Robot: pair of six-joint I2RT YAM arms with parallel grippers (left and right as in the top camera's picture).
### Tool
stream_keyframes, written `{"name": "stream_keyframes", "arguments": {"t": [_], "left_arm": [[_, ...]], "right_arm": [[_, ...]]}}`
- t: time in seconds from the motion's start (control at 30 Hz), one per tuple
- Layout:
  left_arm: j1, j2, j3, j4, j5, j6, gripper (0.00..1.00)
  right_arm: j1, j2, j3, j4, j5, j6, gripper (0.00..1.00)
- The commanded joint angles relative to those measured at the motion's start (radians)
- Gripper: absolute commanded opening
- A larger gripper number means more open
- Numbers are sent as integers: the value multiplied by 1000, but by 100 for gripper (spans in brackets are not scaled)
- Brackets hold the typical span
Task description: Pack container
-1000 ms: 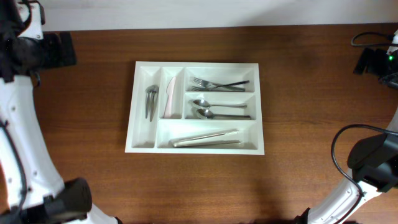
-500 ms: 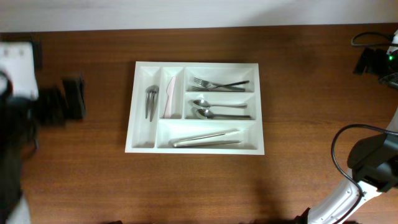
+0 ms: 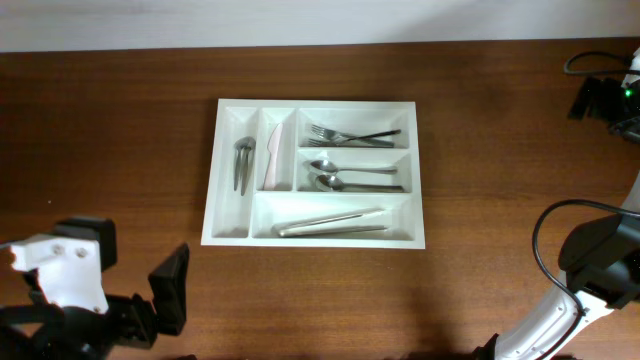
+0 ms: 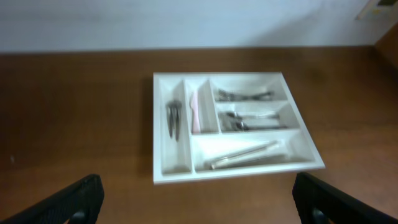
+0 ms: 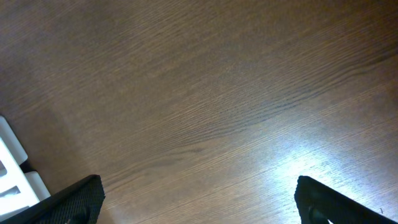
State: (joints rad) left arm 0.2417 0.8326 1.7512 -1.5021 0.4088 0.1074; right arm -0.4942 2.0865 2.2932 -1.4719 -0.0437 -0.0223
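Observation:
The container [image 3: 316, 104] is a white five-compartment tray in the middle of the table, also seen whole in the left wrist view [image 4: 236, 175]. It holds forks [image 3: 350, 135], spoons [image 3: 350, 176], long utensils [image 3: 330, 222], a small metal piece [image 3: 243, 163] and a pale knife [image 3: 272, 155]. My left gripper [image 4: 200, 205] is open and empty, well in front of the tray's near edge; its arm [image 3: 60, 275] is at the front left. My right gripper [image 5: 199, 205] is open over bare wood, far from the tray.
The right arm [image 3: 600, 262] curls at the right edge of the table. A black device with cables [image 3: 600, 95] sits at the far right back. A white object [image 5: 12, 171] shows at the left edge of the right wrist view.
The left arm has swung from the back left of the table down to the front left corner. The tray, its contents and the right arm have not moved.

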Motion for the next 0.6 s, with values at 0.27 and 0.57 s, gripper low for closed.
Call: {"name": "stream_keyframes", "arguments": {"t": [0.27,0.57], "left_arm": [[-4,-10,-8,-89,13,39,99],[-4,-15,-62,-145,34,180,99]], "right_arm": [[-4,-3,-1,0,-2,9,99],[-4,-3,-1,0,-2,9,99]]}}
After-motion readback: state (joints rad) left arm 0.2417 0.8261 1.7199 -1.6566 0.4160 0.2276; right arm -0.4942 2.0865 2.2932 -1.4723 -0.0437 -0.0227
